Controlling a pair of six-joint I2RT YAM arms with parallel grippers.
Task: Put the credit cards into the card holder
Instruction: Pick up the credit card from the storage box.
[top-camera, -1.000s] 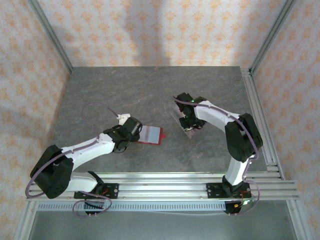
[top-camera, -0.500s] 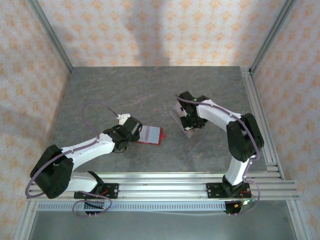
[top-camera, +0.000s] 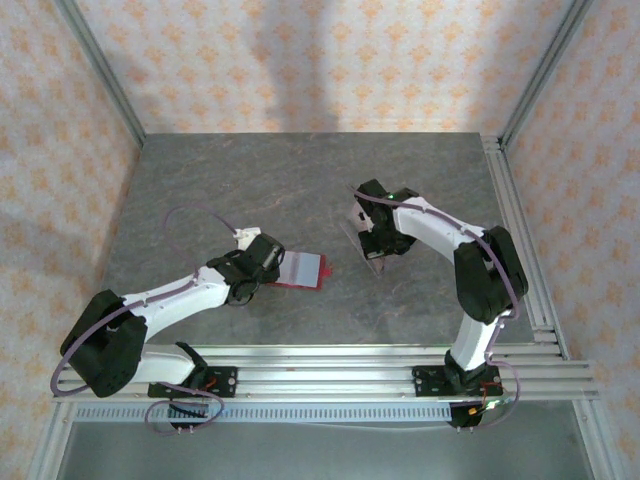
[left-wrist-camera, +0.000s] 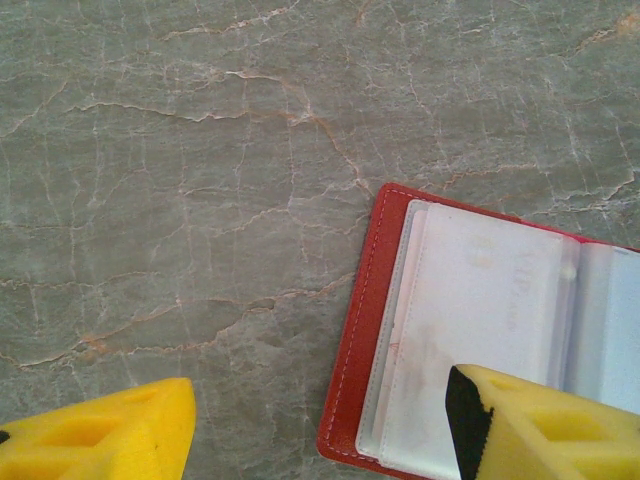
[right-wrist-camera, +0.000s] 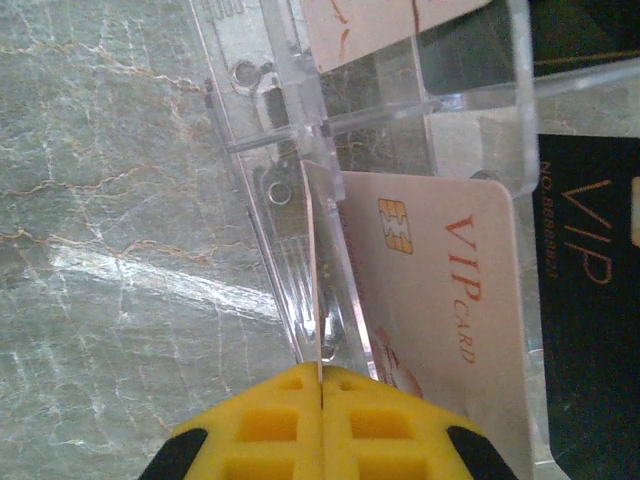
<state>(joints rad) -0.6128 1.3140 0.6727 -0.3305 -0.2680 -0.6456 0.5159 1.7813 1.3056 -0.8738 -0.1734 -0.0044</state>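
1. Your left gripper (left-wrist-camera: 320, 430) stands partly open and holds nothing. One yellow finger (left-wrist-camera: 540, 420) sits over the opened card holder (left-wrist-camera: 352, 340), which lies flat on the table (left-wrist-camera: 180, 200), centre-left.
2. One pale card (left-wrist-camera: 480, 310) already shows in a clear sleeve, so you're partly there.
3. Your right gripper (right-wrist-camera: 322, 395) is pinched tight on a thin credit card (right-wrist-camera: 312, 260), seen edge-on at the clear stand (right-wrist-camera: 262, 130), well apart from the holder.
4. Left, I'd judge: carry this one across and slot it. A pinkish VIP card (right-wrist-camera: 440, 290) waits in the stand beside a black VIP card (right-wrist-camera: 585, 300).

Marbled table (top-camera: 300, 180); red wallet (top-camera: 303, 269), clear stand (right-wrist-camera: 262, 120)
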